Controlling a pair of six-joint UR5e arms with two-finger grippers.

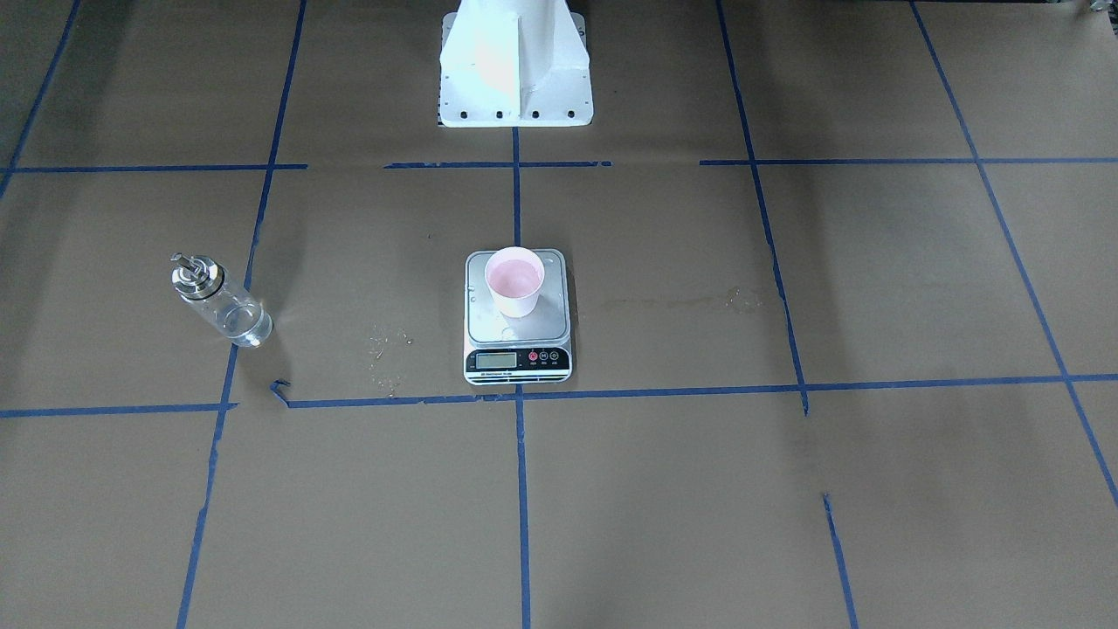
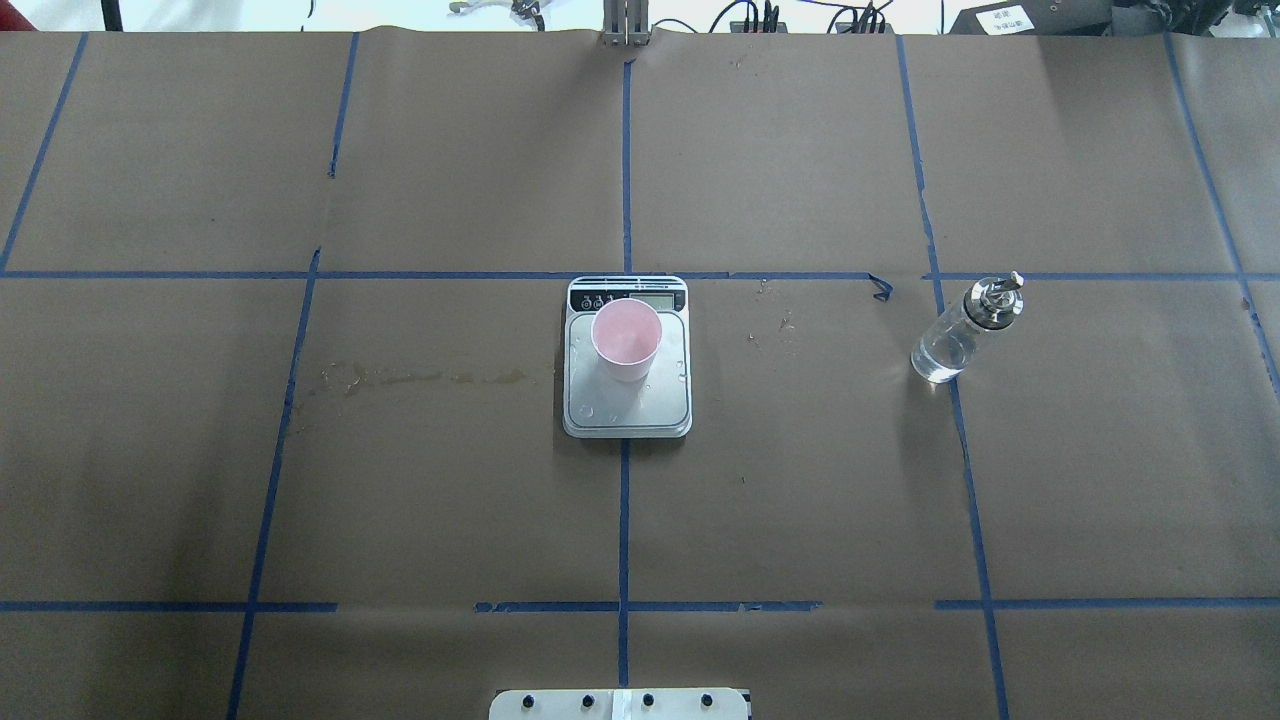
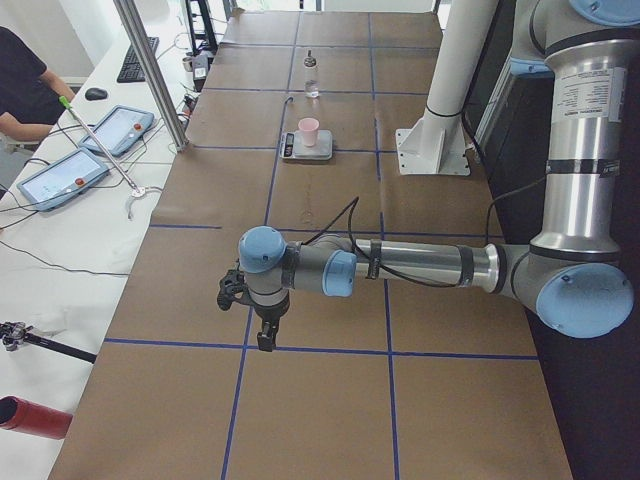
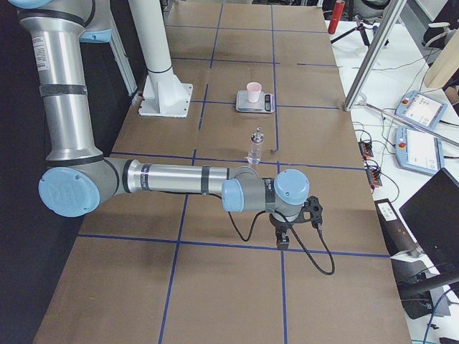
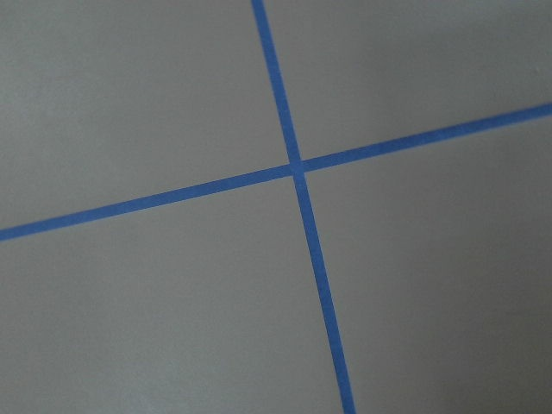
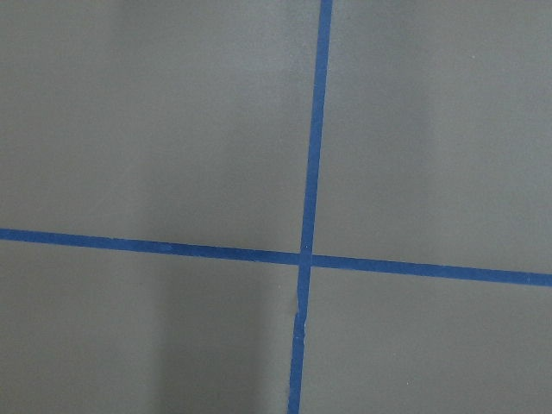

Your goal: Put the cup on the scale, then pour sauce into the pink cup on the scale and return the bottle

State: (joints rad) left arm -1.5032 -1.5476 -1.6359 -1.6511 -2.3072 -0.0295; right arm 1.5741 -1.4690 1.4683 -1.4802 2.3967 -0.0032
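Note:
The pink cup (image 1: 515, 281) stands upright on the far part of the scale (image 1: 546, 330), which sits mid-table; both also show in the overhead view, the cup (image 2: 626, 338) and the scale (image 2: 640, 412). The clear glass bottle (image 2: 962, 332) with its silver spout cap stands upright on the paper, well to the scale's right, with clear sauce (image 2: 936, 360) in its lower part. My left gripper (image 3: 262, 335) hangs over bare paper far from the scale; I cannot tell if it is open. My right gripper (image 4: 282, 240) hangs over bare paper short of the bottle (image 4: 254, 147); I cannot tell its state.
The white robot pedestal (image 1: 515, 70) stands behind the scale. A dried stain (image 1: 690, 303) and small droplets (image 1: 384, 349) mark the brown paper. Blue tape lines grid the table. A metal post (image 3: 150, 70), tablets (image 3: 60, 175) and a seated person (image 3: 20, 85) are along the operators' side.

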